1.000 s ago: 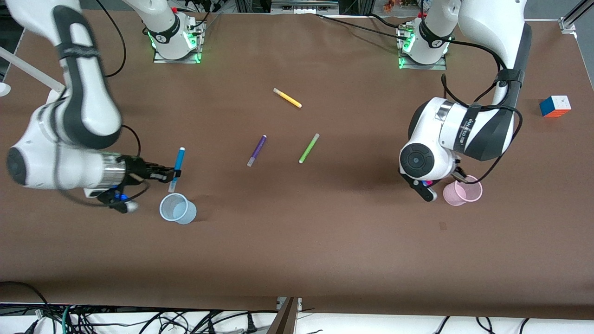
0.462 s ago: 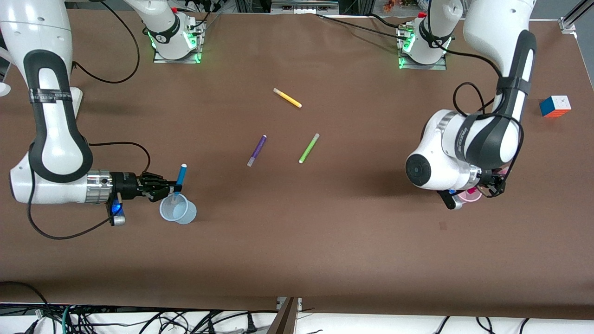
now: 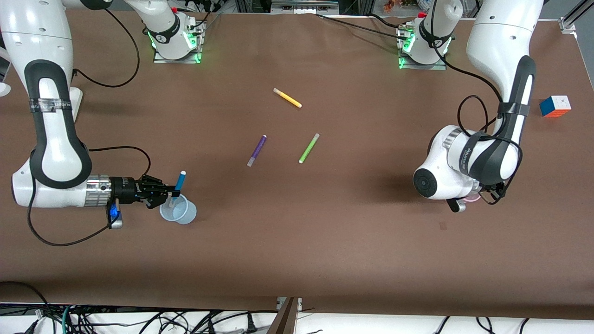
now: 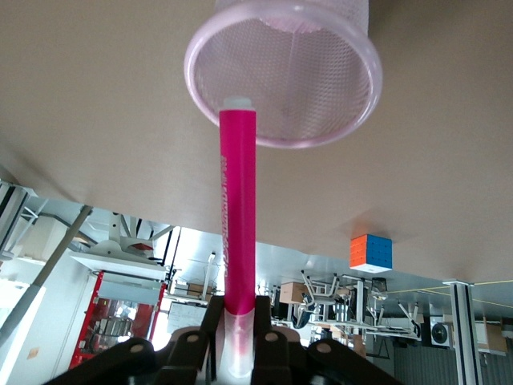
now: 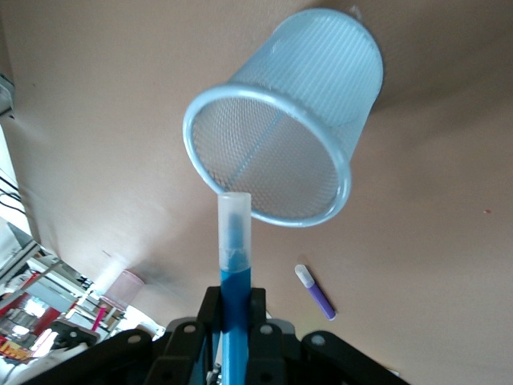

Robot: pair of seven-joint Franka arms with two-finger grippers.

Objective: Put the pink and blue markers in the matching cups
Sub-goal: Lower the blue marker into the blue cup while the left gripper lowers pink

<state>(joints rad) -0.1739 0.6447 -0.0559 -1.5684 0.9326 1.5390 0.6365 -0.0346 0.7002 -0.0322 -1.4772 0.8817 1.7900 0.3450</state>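
My right gripper (image 3: 173, 189) is shut on the blue marker (image 3: 178, 182) and holds it tilted over the pale blue cup (image 3: 184, 214). The marker's pale cap end is at the cup's rim. The right wrist view shows the marker (image 5: 235, 277) between the fingers, pointing at the cup's mouth (image 5: 296, 136). My left arm covers most of the pink cup (image 3: 471, 199). In the left wrist view my left gripper (image 4: 238, 333) is shut on the pink marker (image 4: 238, 200), whose tip is at the pink cup's rim (image 4: 361, 48).
A purple marker (image 3: 256, 150), a green marker (image 3: 308, 148) and a yellow marker (image 3: 287, 98) lie mid-table. A colour cube (image 3: 555, 105) sits at the left arm's end of the table. Cables lie by both bases.
My right gripper has carried the blue marker down to the blue cup's rim. My left arm has swung over the pink cup and now covers it, with the pink marker held.
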